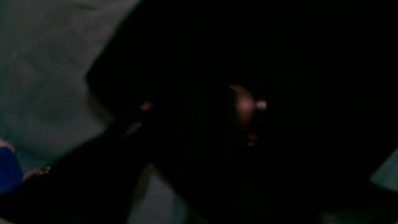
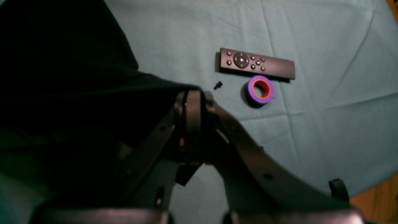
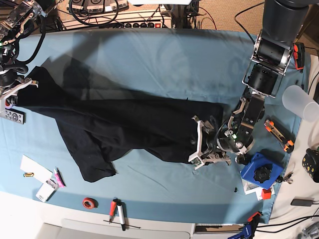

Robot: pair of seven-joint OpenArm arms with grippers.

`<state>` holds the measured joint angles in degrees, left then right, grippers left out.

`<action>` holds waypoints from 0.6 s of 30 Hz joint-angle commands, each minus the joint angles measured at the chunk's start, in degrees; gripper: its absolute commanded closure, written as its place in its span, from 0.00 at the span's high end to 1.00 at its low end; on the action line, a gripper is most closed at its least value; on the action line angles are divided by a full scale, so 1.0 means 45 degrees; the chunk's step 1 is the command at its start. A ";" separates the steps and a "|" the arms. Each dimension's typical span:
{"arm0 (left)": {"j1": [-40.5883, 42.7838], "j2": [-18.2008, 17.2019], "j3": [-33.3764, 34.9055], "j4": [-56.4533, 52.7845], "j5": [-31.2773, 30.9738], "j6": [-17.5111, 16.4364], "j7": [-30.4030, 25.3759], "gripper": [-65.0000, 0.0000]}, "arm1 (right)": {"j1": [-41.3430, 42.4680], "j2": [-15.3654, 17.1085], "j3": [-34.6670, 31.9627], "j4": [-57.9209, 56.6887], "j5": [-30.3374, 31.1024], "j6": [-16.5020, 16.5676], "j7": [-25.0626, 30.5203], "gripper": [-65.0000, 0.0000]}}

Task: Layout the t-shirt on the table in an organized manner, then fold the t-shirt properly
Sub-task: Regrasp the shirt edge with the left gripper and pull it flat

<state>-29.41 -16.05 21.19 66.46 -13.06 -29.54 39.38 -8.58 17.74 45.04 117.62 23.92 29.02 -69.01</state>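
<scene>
The black t-shirt (image 3: 119, 129) lies stretched lengthwise across the middle of the worktop (image 3: 149, 55), which is draped in a light blue cloth; the fabric is rumpled, with one flap trailing toward the near edge at the base view's left. The right gripper (image 3: 22, 84), at the far left of the base view, has its jaws clenched on the shirt's edge, and its wrist view shows the dark cloth (image 2: 62, 77) gathered right at the closed fingertips. Just beyond those fingertips in that view lie a black remote control (image 2: 256, 63), a purple roll of tape (image 2: 259, 90) touching or nearly touching the remote, and a small black screw (image 2: 218, 85) lying apart from both. The left gripper (image 3: 199, 144) sits at the shirt's other end with its white fingers (image 3: 198, 130) over the edge of the fabric; its own camera is almost wholly dark and blurred, so I cannot tell whether its jaws are gripping the cloth or released. As for containers, a translucent plastic cup (image 3: 300, 102) stands at the worktop's right edge, its contents not discernible. Near it a blue block with a black knob (image 3: 259, 172) rests on the cloth. Along the near edge lie a red roll of tape (image 3: 89, 202) and a red-handled screwdriver (image 3: 113, 206).
</scene>
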 commanded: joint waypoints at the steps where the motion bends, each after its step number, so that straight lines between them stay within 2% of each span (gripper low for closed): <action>1: -0.0413 -0.0029 -0.0107 0.0189 -0.0102 -0.0053 -0.0121 0.26 | 0.0107 0.0223 0.0097 0.0165 0.0049 -0.0019 0.0282 0.00; 4: -0.0413 -0.0029 -0.0102 0.0189 -0.0146 -0.0097 0.0199 0.03 | 0.0107 0.0223 0.0097 0.0165 0.0049 -0.0019 0.0287 0.00; 5: -0.0413 -0.0029 -0.0107 0.0189 -0.0151 -0.0092 0.0427 0.00 | 0.0107 0.0223 0.0097 0.0165 0.0049 -0.0019 0.0296 0.00; 13: -0.0413 -0.0034 -0.0107 0.0364 -0.1443 -0.0097 0.1506 0.00 | 0.0112 0.0223 0.0097 0.0165 0.0049 -0.0019 0.0413 0.00; 18: -0.0330 -0.0102 -0.0107 0.1928 -0.1496 0.0311 0.2550 0.00 | 0.0112 0.0223 0.0097 0.0165 0.0049 -0.0015 0.0437 0.00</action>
<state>-29.06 -16.36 21.23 74.15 -19.14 -28.18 51.77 -8.58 17.74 45.04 117.62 23.94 29.02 -68.58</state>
